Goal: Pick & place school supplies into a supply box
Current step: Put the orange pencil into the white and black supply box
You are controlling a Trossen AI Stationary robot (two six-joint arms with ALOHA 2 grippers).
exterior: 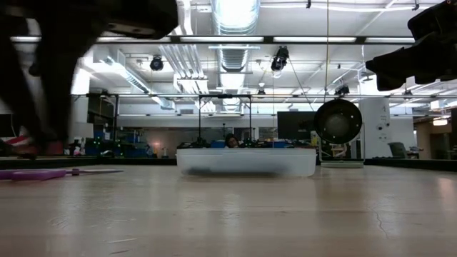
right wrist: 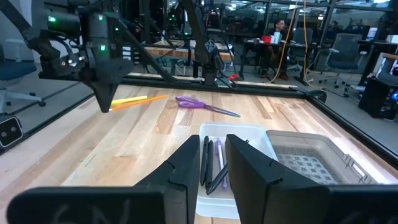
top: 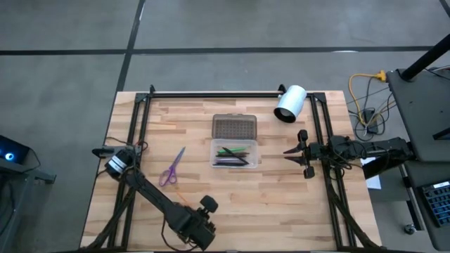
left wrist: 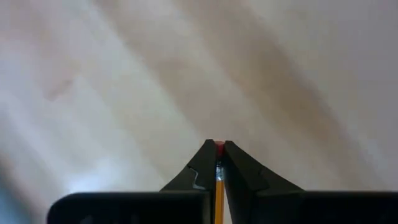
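A yellow pencil [right wrist: 138,100] is clamped in the left gripper [right wrist: 104,104] in front of the purple scissors [top: 171,166], while the right gripper [top: 298,152], fingers apart, is held right of the supply box [top: 235,152], near a white cylinder [top: 290,103].

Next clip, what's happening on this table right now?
The left tool is shut on a yellow pencil near the front left of the table, holding it just above the wood. The open supply box sits mid-table with a few pens already inside, its lid lying just behind it. Purple scissors are still out on the table. The right tool waits beside the box, holding nothing.
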